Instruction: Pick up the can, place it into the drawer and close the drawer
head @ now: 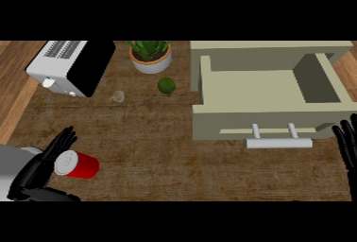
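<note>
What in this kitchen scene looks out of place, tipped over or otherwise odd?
The red can stands upright on the counter, silver end showing, against the left hand. The drawer stands pulled open. The right hand rests open at the right edge. Nothing looks spilled or damaged.

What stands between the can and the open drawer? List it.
Nothing visible. The can stands by the left robot hand at the counter's lower left; bare counter runs from it to the open drawer. The lime and potted plant sit farther back, off that line.

Both hands [43, 163] [346, 144] open, fingers straight.
</note>
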`<state>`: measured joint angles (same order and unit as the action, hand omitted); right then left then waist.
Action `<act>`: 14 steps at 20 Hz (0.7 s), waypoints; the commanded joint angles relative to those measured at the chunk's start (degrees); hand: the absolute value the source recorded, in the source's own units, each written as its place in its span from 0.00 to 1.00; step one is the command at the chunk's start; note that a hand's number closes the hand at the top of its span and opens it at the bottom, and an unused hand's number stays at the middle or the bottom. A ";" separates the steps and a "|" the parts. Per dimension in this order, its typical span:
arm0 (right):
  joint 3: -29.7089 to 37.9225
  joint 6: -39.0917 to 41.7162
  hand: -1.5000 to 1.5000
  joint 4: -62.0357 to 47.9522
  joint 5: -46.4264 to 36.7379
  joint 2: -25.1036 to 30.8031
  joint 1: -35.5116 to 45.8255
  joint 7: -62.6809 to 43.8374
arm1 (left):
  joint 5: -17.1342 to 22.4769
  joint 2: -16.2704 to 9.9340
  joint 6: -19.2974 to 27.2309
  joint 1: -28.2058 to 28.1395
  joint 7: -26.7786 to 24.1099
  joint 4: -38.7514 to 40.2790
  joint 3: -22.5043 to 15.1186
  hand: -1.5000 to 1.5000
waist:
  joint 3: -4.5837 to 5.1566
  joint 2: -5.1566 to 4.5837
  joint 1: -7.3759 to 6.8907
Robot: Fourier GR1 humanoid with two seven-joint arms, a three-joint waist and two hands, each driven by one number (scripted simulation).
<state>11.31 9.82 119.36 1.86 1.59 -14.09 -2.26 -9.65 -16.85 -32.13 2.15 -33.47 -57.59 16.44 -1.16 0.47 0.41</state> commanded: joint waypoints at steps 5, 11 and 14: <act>1.50 0.55 0.00 0.51 1.22 1.16 1.47 -2.27 | -0.94 -1.17 0.35 5.64 -5.07 10.75 -0.69 0.00 | 1.19 -0.52 -0.11; 1.59 1.19 0.00 3.29 1.13 -0.48 -2.21 -1.63 | -1.10 -3.64 -0.97 7.61 -7.08 15.76 -1.92 0.00 | 1.18 -0.47 -0.07; 2.89 2.03 0.00 7.86 5.40 1.65 -0.84 -8.88 | -1.36 -0.97 1.38 10.96 -5.01 17.34 -3.20 0.00 | 1.21 -0.49 0.14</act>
<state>13.07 11.03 122.92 4.22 1.92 -14.81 -5.92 -10.37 -18.31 -29.43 10.35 -35.87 -43.70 14.25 -0.06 0.02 0.37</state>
